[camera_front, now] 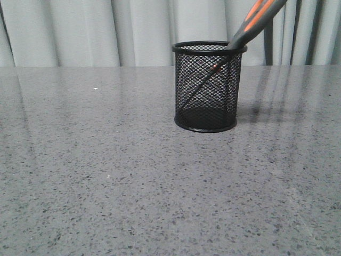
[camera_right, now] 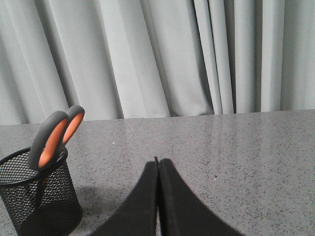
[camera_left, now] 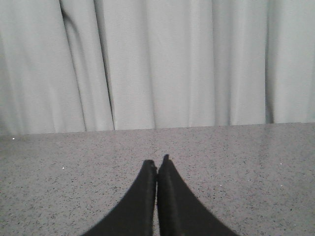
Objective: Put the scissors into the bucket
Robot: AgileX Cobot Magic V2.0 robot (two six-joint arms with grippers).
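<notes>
Scissors already stand inside the bucket in the front view: the blades go down through the mesh toward the base, and the handles lean out over the rim toward the right and up. No arm shows in this view. The bucket sits upright on the grey speckled surface, in front of a pale curtain.

In the left wrist view the left tool has its fingers pressed together with nothing between them, and only bare surface and curtain lie ahead of it.

In the right wrist view the right tool is also closed on nothing. The bucket stands apart from it, with the orange-lined handles pointing up and slightly tilted. I judge that the right arm is the nearer one, and the task looks finished, so no more reaching seems needed
</notes>
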